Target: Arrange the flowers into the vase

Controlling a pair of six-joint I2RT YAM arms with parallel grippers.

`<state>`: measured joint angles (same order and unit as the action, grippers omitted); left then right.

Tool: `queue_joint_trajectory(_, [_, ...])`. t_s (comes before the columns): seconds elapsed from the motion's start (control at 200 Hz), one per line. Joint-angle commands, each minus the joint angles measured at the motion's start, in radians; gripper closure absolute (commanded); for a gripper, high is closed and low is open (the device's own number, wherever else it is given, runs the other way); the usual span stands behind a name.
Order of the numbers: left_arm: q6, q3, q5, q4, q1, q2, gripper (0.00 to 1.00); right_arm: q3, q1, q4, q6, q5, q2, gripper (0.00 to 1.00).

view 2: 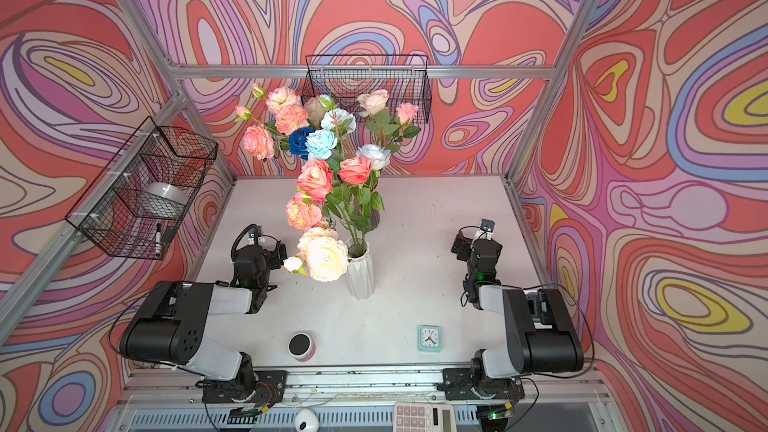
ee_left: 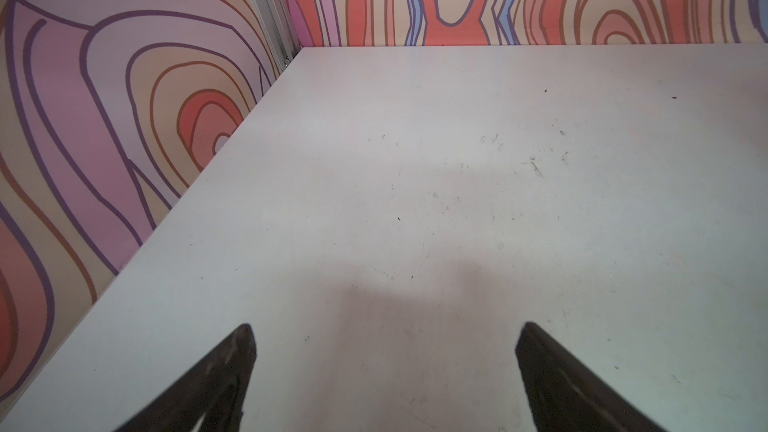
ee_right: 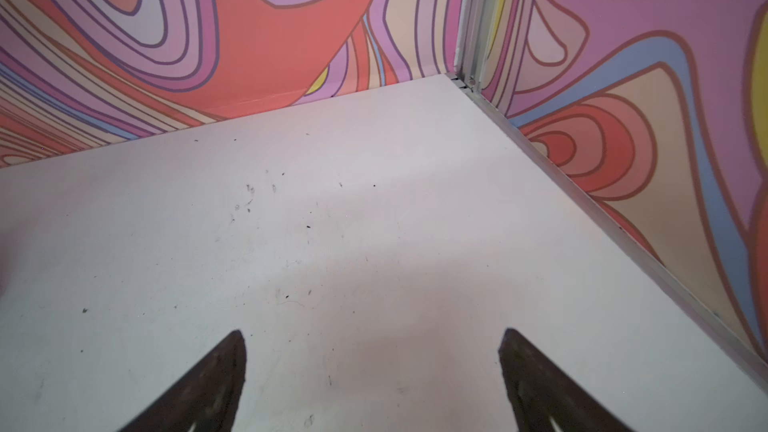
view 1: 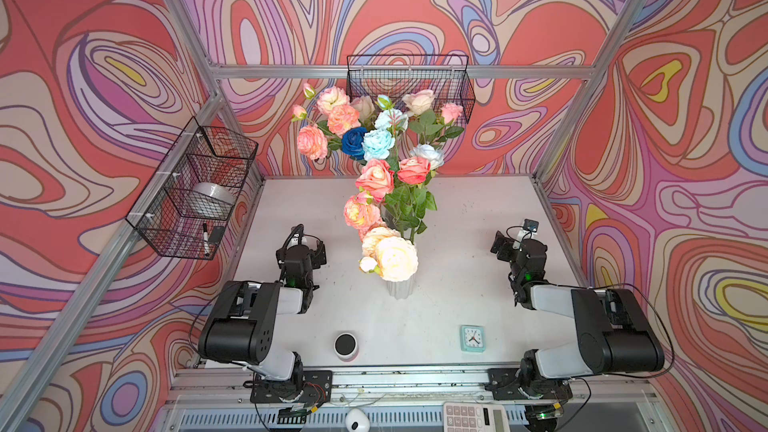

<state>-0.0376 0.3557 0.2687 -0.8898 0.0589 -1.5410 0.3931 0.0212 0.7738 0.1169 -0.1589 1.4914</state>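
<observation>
white vase (view 2: 360,278) upright, flowers (view 2: 312,178) standing stems-down (heads up), left gripper (ee_left: 387,326) and right gripper (ee_right: 374,331) both wide, empty

place: robot lab test booth, definitely no home
walls: loud swirly printed panels (view 1: 415,2) on an aluminium frame (view 1: 291,71)
setup: white table (view 1: 457,284), two robot arms (view 1: 241,322) bolted to its front rail (view 1: 407,378)
</observation>
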Motion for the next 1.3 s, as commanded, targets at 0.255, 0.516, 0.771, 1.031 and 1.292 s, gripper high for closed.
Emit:
queue_joint_trajectory(0.255, [-0.001,0.012,-0.003,-0.027,-0.004,-0.008,0.0,0.043,0.008,0.242,-0.046,0.07,0.217,0.02])
queue_joint_trajectory(0.516, [-0.002,0.014,-0.004,-0.024,-0.004,-0.008,0.0,0.049,0.002,0.22,-0.046,0.062,0.212,0.02])
queue_joint_trajectory(0.771, [0.0,0.014,-0.003,-0.026,-0.005,-0.008,0.0,0.056,0.001,0.213,-0.052,0.065,0.214,0.02])
queue_joint_trajectory(1.031, [-0.001,0.013,-0.003,-0.026,-0.005,-0.01,0.0,0.058,-0.001,0.21,-0.052,0.062,0.216,0.02])
queue_joint_trajectory(1.292, [0.001,0.013,-0.004,-0.026,-0.004,-0.01,0.0,0.06,-0.006,0.206,-0.055,0.055,0.216,0.02])
